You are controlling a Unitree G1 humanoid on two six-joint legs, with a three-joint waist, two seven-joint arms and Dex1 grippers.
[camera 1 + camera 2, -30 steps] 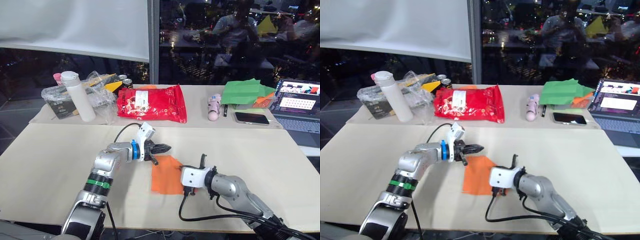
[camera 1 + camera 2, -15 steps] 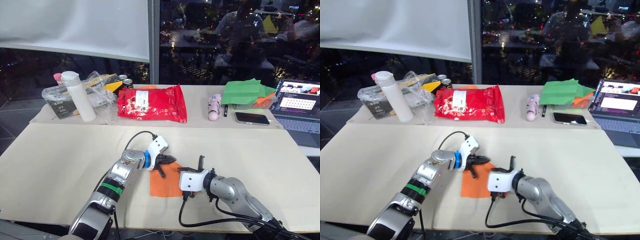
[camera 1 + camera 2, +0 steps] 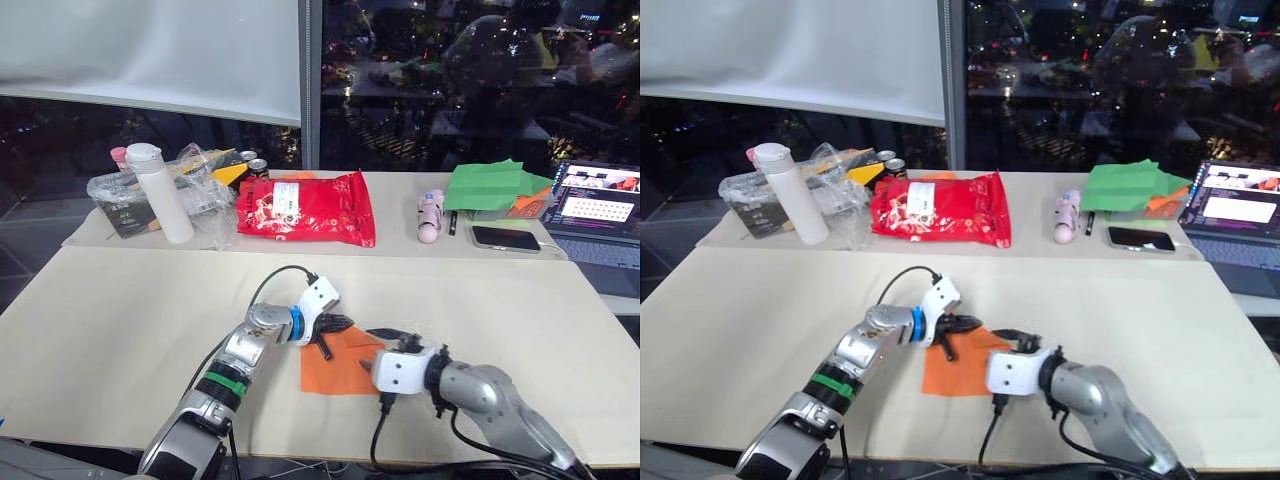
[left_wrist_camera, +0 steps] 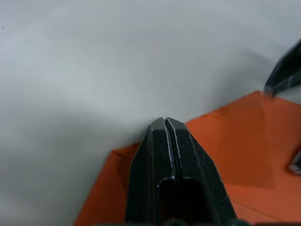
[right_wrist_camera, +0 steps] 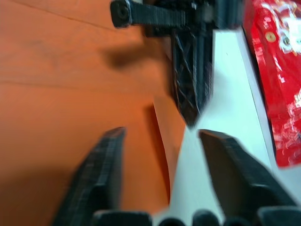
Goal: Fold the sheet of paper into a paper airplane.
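Observation:
The sheet of paper (image 3: 338,362) is a bright-orange creased rectangle lying flat near the table's front edge. My left gripper (image 3: 341,322) is shut, and its tips rest on the sheet's far left corner. The left wrist view has those closed fingertips (image 4: 165,123) over the orange corner (image 4: 235,141). My right gripper (image 3: 392,335) sits at the sheet's far right edge with its fingers spread open. In the right wrist view its two fingers (image 5: 101,174) straddle a raised fold of the sheet (image 5: 56,94), with the left gripper's tip (image 5: 190,106) just ahead.
Along the back of the table stand a white bottle (image 3: 160,192), a clear plastic bag of items (image 3: 125,195), a red snack bag (image 3: 305,207), a pink object (image 3: 430,215), a green paper stack (image 3: 495,185), a phone (image 3: 503,237) and a laptop (image 3: 600,205).
My left gripper came down from above the sheet onto its far corner and stays there. My right gripper went from shut to open and shifted slightly right.

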